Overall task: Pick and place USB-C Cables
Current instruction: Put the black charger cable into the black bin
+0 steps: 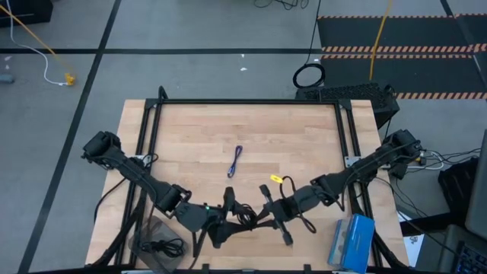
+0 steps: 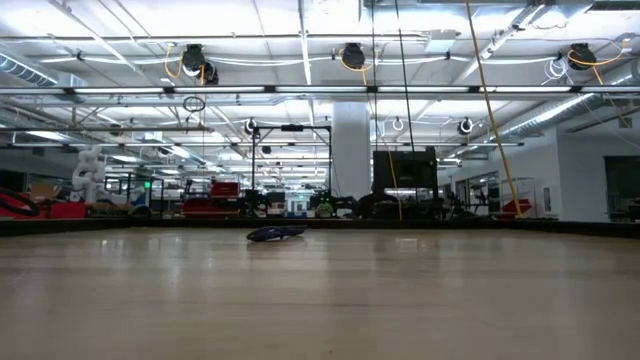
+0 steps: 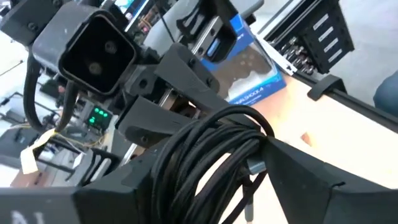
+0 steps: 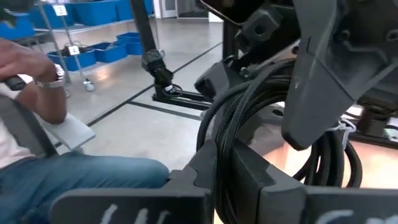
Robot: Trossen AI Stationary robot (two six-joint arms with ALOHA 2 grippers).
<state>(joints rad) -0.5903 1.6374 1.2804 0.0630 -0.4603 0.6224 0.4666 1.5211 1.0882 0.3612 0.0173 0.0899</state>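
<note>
A black USB-C cable bundle (image 1: 247, 218) in loose loops sits between my two grippers over the table's near edge. My left gripper (image 1: 228, 207) and right gripper (image 1: 271, 210) face each other, only the right one shut on it. The purple-blue cable (image 1: 235, 161) lies flat on the wood at mid-table, also visible as a purple-blue strand (image 2: 275, 234) in the low view. Another black cable (image 1: 158, 245) lies in a grey tray at the near left corner. The low view shows neither gripper. My left gripper (image 3: 208, 180) is closing on the looped strands (image 3: 205, 146) of the black bundle between its two fingers, several strands at once. The loops stand out past the fingers, and wood shows beneath them. My right gripper (image 4: 227, 180) pinches several strands (image 4: 229, 134) of the same bundle between its fingers (image 4: 261, 177). The left arm's finger (image 4: 329, 68) stands close beside the loops.
A blue box (image 1: 351, 242) lies at the near right corner. A grey tray (image 1: 144, 232) sits at the near left. A yellow tag (image 1: 275, 180) is by the right gripper. A black frame (image 1: 243, 103) rims the table. A seated person (image 4: 37, 124) shows beyond the table.
</note>
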